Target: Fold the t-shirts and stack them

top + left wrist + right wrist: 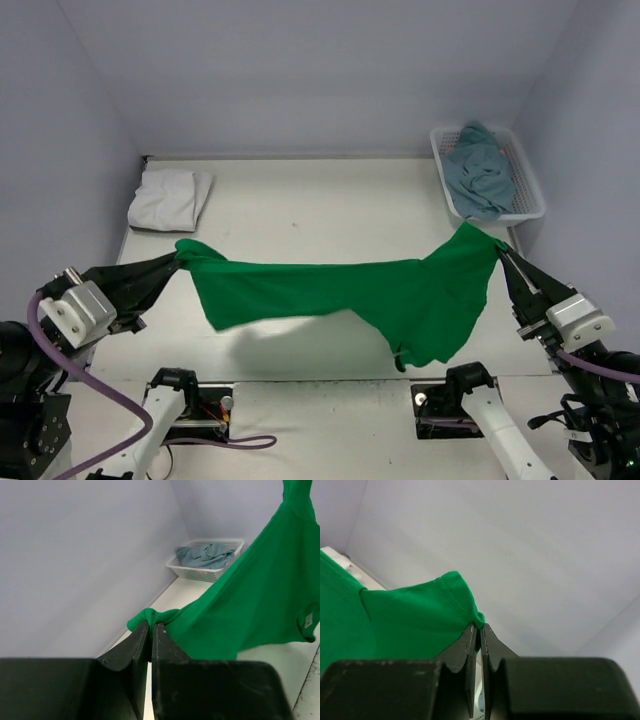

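A bright green t-shirt (340, 295) hangs stretched in the air between my two grippers, above the near half of the table. My left gripper (178, 258) is shut on a bunched corner of the green t-shirt (150, 616) at the left. Over on the right, my right gripper (499, 250) is shut on a hemmed corner of that same green t-shirt (420, 620). The shirt's lower part sags toward the right front. A folded white t-shirt (168, 199) lies at the back left. A dull teal-blue t-shirt (480, 172) lies crumpled in the basket.
The white lattice basket (525, 195) stands at the back right against the wall, also visible as the basket (200, 572) in the left wrist view. Both arm bases (190, 395) sit at the near table edge. Walls close in on three sides.
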`<state>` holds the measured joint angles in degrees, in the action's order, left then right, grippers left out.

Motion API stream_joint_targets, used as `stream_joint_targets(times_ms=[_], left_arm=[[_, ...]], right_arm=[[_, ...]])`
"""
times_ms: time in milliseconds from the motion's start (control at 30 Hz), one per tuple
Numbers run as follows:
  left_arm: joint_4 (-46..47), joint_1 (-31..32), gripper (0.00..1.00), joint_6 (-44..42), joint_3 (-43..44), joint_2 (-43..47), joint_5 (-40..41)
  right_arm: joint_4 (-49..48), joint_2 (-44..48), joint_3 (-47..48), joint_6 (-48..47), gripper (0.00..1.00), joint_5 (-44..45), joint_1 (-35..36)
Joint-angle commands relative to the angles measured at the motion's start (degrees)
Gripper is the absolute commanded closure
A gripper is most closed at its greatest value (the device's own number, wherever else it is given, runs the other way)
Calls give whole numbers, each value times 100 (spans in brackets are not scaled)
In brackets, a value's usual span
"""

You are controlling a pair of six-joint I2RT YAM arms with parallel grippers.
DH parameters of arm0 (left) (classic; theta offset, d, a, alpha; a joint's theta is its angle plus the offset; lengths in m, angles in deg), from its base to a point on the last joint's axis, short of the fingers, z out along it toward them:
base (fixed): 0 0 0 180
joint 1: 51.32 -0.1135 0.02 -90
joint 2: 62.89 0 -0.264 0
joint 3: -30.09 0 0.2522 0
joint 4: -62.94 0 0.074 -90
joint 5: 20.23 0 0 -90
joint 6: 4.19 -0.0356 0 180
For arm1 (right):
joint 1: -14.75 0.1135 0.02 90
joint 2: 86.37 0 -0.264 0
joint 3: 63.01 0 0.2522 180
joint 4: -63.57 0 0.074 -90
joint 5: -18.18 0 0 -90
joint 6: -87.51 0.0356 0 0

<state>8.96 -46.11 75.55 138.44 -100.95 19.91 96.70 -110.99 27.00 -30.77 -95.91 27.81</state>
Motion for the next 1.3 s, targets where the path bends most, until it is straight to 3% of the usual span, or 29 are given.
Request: stream_joint_targets(times_ms=[0, 133, 400, 600, 800, 967, 1133, 1267], left_arm=[[550, -169, 100, 269, -185, 167, -261], [788, -293, 100, 367, -125, 449, 11], [929, -319, 100, 402, 306, 203, 715], [1245, -328, 100, 69, -308, -25, 1277], [1490, -363, 100, -748, -932, -875, 1953], [2527, -372, 100, -846, -1381, -1677, 2507], [3378, -372, 100, -942, -1250, -2924, 3104], [3934, -328, 100, -942, -1258, -3820, 3369]], right_arm=[[-1083, 124, -242, 76, 100, -16, -102], [-1741, 431, -610, 164, 100, 54, -163], [-3263, 573, -1410, 497, 100, 300, -374], [-4089, 90, -1955, 411, 100, 336, -374], [-5118, -1147, -2684, -203, 100, 169, -392], [-5392, -1992, -2826, -635, 100, 81, -427], [-5462, -3319, -2537, -417, 100, -25, -830], [-4883, -4619, -1711, -327, 100, 238, -884]])
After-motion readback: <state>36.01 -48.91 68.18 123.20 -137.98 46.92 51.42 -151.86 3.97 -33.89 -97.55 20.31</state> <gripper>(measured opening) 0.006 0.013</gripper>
